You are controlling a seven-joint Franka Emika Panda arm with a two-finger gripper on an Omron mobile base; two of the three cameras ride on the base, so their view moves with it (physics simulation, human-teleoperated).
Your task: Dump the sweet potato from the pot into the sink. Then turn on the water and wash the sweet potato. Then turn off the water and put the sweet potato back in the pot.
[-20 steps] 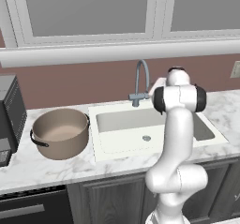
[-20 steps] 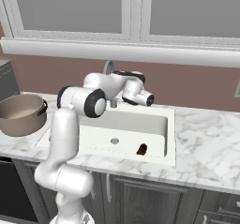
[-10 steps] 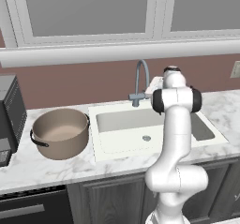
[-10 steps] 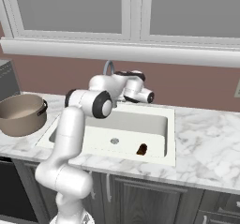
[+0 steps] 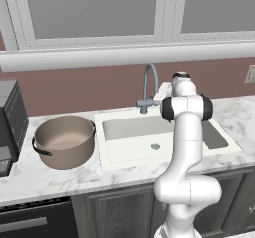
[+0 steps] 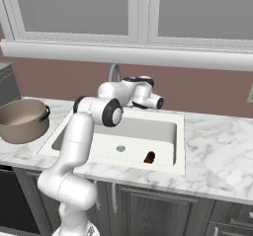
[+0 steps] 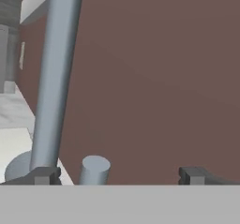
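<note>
already you are looking at the first step done: the small reddish-brown sweet potato is lying on the floor of the large white rectangular sink, near the front wall and to the right of the small round grey drain. the wide round tan-brown cooking pot is sitting upright and empty on the marble surface, just left of the sink's rim, with its dark loop handles out to the sides.

you are now working on the water. your hand is reaching over the back of the basin, beside the curved grey metal faucet, and it is released, jaws standing wide with nothing between them. in the hand view the dark fingertips are straddling a short grey cylinder beside the faucet's upright pipe; it is probably the handle, though you cannot tell for sure. no contact is showing yet.

no water is running from the spout as far as you can see. so you are judging roughly a third done: turning the water on, washing, shutting it off, and returning the sweet potato to the pot are all left.
</note>
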